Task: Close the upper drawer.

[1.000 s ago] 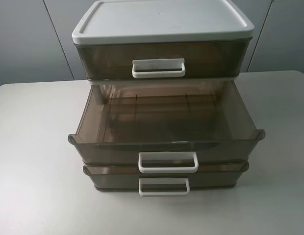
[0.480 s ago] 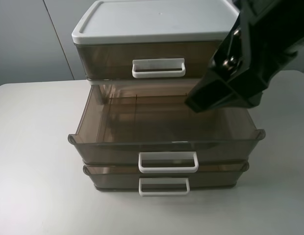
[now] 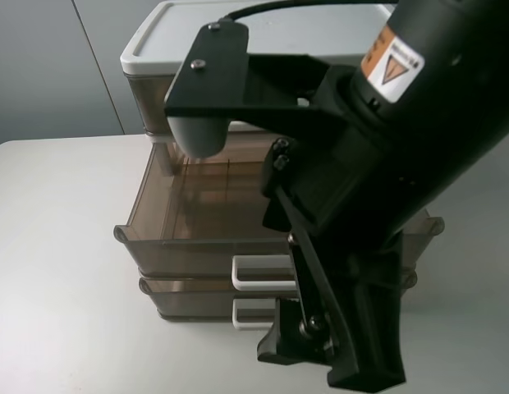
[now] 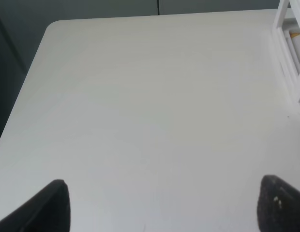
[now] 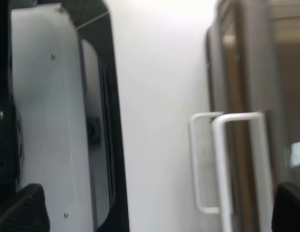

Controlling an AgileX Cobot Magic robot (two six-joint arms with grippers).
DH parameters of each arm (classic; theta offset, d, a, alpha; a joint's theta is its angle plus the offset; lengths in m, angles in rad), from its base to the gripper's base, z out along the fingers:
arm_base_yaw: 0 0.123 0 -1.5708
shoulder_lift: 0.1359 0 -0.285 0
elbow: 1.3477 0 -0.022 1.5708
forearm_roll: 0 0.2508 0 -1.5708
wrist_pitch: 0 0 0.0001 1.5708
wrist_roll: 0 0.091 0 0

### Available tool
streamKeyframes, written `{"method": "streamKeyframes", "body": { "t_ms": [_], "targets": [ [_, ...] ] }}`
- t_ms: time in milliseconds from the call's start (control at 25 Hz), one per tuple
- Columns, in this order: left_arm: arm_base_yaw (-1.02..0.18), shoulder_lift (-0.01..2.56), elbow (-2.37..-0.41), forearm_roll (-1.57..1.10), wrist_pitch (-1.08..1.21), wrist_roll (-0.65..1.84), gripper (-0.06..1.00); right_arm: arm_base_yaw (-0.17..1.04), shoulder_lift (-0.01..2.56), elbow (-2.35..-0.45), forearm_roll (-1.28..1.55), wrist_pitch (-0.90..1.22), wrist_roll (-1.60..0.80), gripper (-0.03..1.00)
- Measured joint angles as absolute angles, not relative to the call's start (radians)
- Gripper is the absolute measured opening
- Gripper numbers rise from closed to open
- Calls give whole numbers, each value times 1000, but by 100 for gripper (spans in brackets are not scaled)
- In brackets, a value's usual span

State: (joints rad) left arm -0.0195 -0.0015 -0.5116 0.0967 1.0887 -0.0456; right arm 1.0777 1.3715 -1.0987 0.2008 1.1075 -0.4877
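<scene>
The drawer cabinet [image 3: 148, 49] stands toward the back of the table [image 3: 57, 271]. Its open drawer [image 3: 189, 242] juts well forward, overhanging the slightly protruding lower drawer [image 3: 189, 297], with its front lip and white handle [image 3: 259, 273] facing the table's near edge. Open table lies left of it. The right arm [image 3: 419, 148] fills the near right of the high view and covers the drawer's right half. The right end effector [image 5: 155, 208] is spread wide, with two blurred white handles ahead of it. The left end effector [image 4: 164, 205] is equally wide and hovers over the table, facing a rounded corner.
</scene>
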Motion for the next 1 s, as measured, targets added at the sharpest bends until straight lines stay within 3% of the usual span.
{"method": "streamKeyframes", "body": {
  "t_ms": [1000],
  "targets": [
    [-19, -1, -512, 97, 1089, -46, 74, 1085, 1577, -1043, 40, 980, -531, 70]
  ]
}}
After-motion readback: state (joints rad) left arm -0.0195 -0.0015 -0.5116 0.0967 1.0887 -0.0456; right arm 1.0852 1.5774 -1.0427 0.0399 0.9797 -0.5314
